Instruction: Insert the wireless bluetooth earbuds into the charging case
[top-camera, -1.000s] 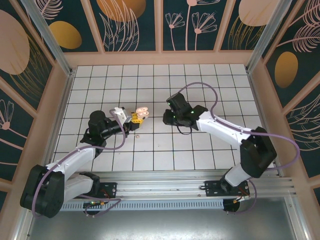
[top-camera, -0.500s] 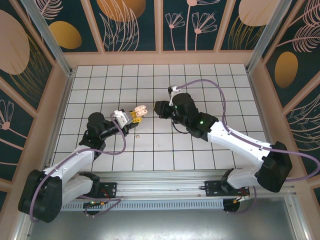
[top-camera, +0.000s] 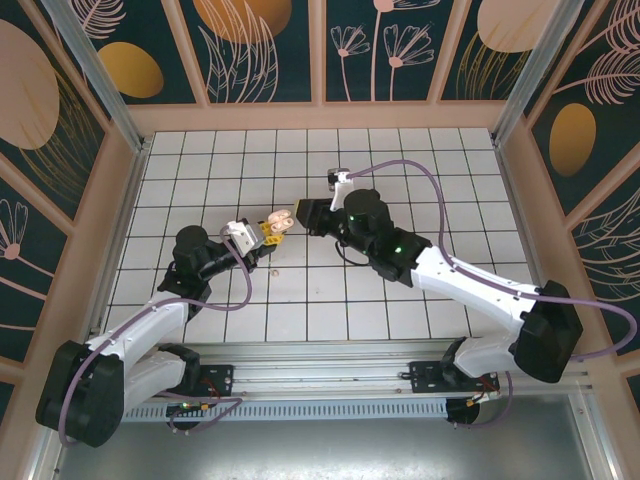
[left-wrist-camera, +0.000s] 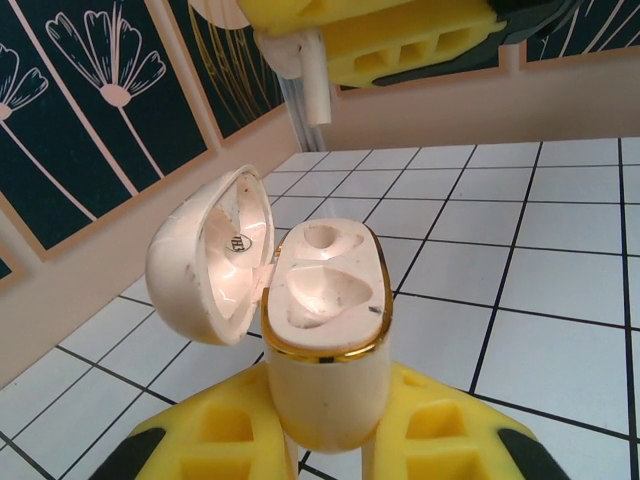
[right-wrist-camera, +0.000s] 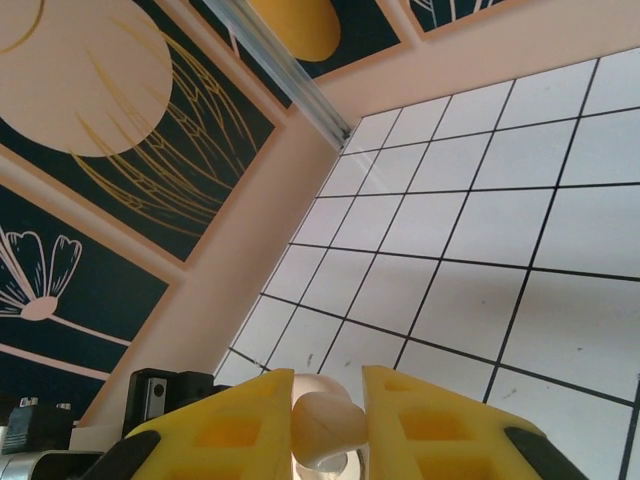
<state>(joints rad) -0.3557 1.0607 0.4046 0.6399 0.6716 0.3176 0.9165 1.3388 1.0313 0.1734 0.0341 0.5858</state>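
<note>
My left gripper (left-wrist-camera: 330, 440) is shut on the cream, gold-rimmed charging case (left-wrist-camera: 330, 330), holding it upright by its lower body. The lid (left-wrist-camera: 205, 260) hangs open to the left and both wells look bare. My right gripper (right-wrist-camera: 327, 420) is shut on a cream earbud (right-wrist-camera: 325, 428). In the left wrist view that earbud's white stem (left-wrist-camera: 313, 85) points down from the right gripper's yellow fingers (left-wrist-camera: 400, 40), just above and behind the case. From above, the right gripper (top-camera: 306, 215) sits right next to the case (top-camera: 280, 221) held by the left gripper (top-camera: 265, 233).
A tiny salmon-pink bud (top-camera: 276, 270) lies on a white tile just in front of the left gripper. The tiled floor (top-camera: 420, 160) is ringed by a low pink wall (top-camera: 320, 115) with patterned panels. A purple cable arcs over the right arm (top-camera: 420, 190).
The right arm has swung left and stretched out, bringing its gripper with the earbud up beside the open case. The left arm has hardly moved.
</note>
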